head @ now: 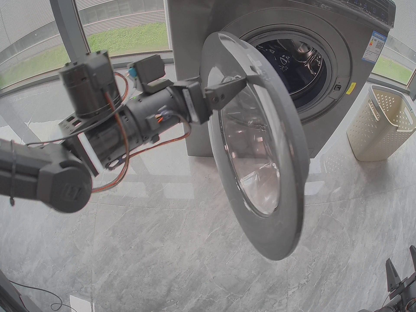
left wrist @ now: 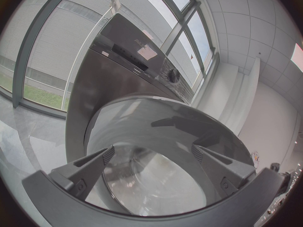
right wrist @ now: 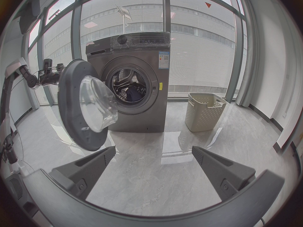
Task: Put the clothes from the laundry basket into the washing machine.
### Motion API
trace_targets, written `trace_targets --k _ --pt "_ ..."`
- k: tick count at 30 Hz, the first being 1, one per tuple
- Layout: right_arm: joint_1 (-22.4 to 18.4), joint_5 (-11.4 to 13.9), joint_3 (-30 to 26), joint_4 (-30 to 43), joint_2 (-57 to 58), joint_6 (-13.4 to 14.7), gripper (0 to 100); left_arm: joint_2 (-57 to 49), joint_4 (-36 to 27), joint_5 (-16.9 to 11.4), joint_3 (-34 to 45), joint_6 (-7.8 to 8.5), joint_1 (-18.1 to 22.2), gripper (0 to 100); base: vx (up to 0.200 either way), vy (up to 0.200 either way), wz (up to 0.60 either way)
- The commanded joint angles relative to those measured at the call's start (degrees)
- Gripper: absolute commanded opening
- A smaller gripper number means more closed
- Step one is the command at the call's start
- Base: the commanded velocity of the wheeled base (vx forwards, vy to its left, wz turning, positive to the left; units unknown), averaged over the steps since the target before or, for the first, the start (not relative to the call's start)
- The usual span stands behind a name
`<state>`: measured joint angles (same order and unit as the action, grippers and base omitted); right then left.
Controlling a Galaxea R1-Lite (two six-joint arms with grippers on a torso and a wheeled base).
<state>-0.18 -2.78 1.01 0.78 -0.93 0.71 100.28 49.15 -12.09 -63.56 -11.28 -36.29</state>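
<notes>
The grey washing machine (head: 268, 14) stands with its round door (head: 277, 222) swung wide toward me. Dark blue clothes (head: 286, 63) lie inside the drum, also seen in the right wrist view as dark clothes (right wrist: 134, 93). The cream laundry basket (head: 381, 126) stands on the floor right of the machine, and no clothes show inside it. My left gripper (head: 232, 87) is open against the outer face of the door (left wrist: 151, 123) near its upper rim, holding nothing. My right gripper (right wrist: 153, 152) is open and empty, low and well back from the machine (right wrist: 135, 48).
Grey tiled floor (head: 173, 248) spreads in front of the machine. Floor-to-ceiling windows (head: 117, 27) run behind it. The open door (right wrist: 71, 111) juts out into the space before the drum. The basket (right wrist: 203, 111) stands close to the window.
</notes>
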Motion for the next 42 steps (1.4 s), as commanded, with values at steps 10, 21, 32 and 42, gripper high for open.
trace_targets --k 10,21,32,42 --pt "0.01 0.05 -0.48 0.01 0.93 0.0 100 24.44 -5.91 16.66 -32.15 -5.16 -0.71 100 0.0 0.0 0.0" --pt "0.01 0.05 -0.48 0.01 0.93 0.0 100 15.03 -8.9 18.68 -22.13 -9.03 -3.79 100 0.0 0.0 0.0" --pt "0.01 0.05 -0.48 0.01 0.93 0.0 100 -22.67 -9.95 15.17 19.7 -3.75 -11.26 100 0.0 0.0 0.0" --pt "0.01 -0.03 -0.48 0.01 0.93 0.0 100 -53.08 -13.47 12.01 48.09 6.27 -0.18 100 0.0 0.0 0.0"
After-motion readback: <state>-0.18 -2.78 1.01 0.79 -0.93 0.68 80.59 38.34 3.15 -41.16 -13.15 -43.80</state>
